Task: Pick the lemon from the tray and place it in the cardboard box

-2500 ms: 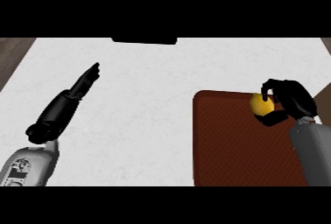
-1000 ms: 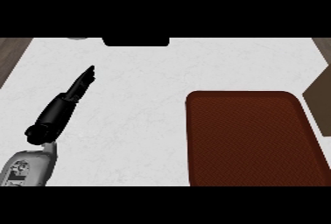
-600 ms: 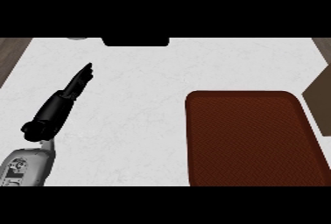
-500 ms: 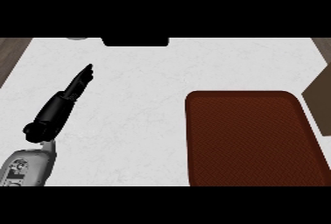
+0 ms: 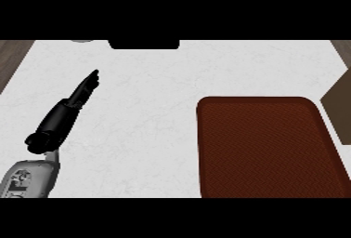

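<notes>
Far left, a strip of dark wood floor runs along the edge of the white marbled counter. Lower left, the grey left forearm comes in from the bottom edge and angles up and to the right. The left hand lies low over the counter, seen edge-on, with its fingers straight, held together and pointing toward the far side. It is open flat with nothing in it, and it is well apart from everything else. At the top edge, well left of centre, there is a small grey object, mostly cut off, so I can't tell what it is. Beside it to the right, a flat black slab sits against the counter's far edge. Right half: the dark red-brown tray, a rectangle with rounded corners and a fine woven texture, sits flat on the counter and runs down to the bottom edge. Its whole visible surface is bare. The lemon's location can't be told from this view. Far right, past the tray's upper corner, a plain brown box pokes in. Only a cut-off corner of it shows, so it is probably the cardboard one but that's not certain. It sits just beside the tray, and I can't tell if they touch.
</notes>
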### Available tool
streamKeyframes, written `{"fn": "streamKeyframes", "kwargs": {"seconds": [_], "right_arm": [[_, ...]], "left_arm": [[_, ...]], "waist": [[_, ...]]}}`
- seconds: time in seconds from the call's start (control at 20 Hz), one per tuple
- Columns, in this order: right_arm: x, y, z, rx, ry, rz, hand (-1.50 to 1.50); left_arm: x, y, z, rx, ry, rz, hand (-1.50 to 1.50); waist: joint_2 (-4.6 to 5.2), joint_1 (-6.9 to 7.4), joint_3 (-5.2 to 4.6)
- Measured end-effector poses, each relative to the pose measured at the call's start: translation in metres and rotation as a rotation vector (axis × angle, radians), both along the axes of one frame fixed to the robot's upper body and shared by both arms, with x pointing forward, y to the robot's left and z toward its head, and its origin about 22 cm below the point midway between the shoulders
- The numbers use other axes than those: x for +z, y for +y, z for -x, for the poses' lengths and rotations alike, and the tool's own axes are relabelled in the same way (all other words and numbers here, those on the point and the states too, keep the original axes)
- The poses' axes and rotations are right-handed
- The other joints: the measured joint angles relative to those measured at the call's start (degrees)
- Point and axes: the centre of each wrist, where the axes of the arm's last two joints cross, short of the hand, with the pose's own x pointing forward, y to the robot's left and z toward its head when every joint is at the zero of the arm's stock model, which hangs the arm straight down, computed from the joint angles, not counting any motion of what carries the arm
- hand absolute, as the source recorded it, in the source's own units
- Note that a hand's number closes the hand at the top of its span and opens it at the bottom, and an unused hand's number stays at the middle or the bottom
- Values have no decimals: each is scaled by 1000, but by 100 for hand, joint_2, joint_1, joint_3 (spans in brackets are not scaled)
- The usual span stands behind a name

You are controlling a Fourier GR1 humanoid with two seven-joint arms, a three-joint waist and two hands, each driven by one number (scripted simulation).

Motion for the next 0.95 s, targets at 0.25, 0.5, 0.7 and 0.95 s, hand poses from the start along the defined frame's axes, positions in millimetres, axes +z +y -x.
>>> {"fn": "streamKeyframes", "kwargs": {"seconds": [0.25, 0.5, 0.7, 0.95], "right_arm": [[0, 1, 3, 106, -145, -62, -150], [19, -4, 6, 76, -586, -180, -150], [22, -18, 19, -61, -887, -322, -150], [4, -47, 50, -203, -1085, -397, -150]], "left_arm": [[5, 0, -1, 0, 6, 1, 0], [2, 3, 1, 11, 14, 3, 0], [5, 4, 4, 10, 13, 3, 0], [5, 8, 5, 7, 12, 2, 0]], "waist": [[-10, -6, 3], [-28, -68, 15], [-38, -72, 18], [-14, -51, 9]]}}
